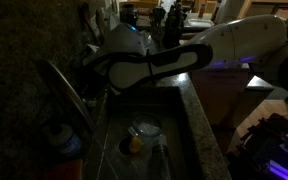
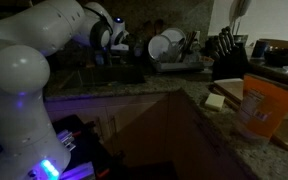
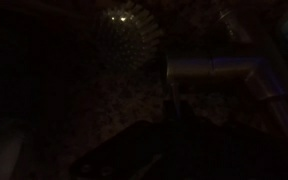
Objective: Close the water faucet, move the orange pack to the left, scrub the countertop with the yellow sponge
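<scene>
The water faucet is a long slanting metal spout at the left of the sink. My arm reaches across the sink, and the gripper is close to the faucet's base; its jaws are too dark to read. It also shows in an exterior view. The wrist view is nearly black, with only a grey metal tube, a dish brush's bristles and part of a labelled bottle visible. The orange pack stands on the dark speckled countertop at the near right. The pale yellow sponge lies just to its left.
The sink holds a white dish and a yellow-orange lump. A white bottle with blue markings stands by the faucet. A dish rack with white plates and a knife block stand at the back.
</scene>
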Robot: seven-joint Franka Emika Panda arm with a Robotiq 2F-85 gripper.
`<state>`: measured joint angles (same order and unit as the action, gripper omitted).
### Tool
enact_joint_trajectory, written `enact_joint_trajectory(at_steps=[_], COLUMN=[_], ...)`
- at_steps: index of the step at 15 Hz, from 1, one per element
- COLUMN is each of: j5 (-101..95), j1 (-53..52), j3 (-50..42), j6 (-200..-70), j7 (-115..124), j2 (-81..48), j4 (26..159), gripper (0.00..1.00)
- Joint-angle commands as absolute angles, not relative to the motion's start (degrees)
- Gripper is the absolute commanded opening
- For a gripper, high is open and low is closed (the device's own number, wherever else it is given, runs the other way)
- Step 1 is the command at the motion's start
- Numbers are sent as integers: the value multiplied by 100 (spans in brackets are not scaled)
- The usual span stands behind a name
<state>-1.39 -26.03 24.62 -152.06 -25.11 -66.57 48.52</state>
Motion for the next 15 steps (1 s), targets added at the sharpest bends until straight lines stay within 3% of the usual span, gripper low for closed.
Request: enact_joint_trajectory(at_steps=[1, 2, 15], j5=[4, 46, 67], j1=[-2641, -2598, -2109], j3=[2520, 2608, 3499], j6=[-14248, -14135, -13970], j7=[-2129, -2142, -3774], j2=[-6476, -6476, -6543], j4=[4893, 4868, 4996], gripper=[9, 2, 2])
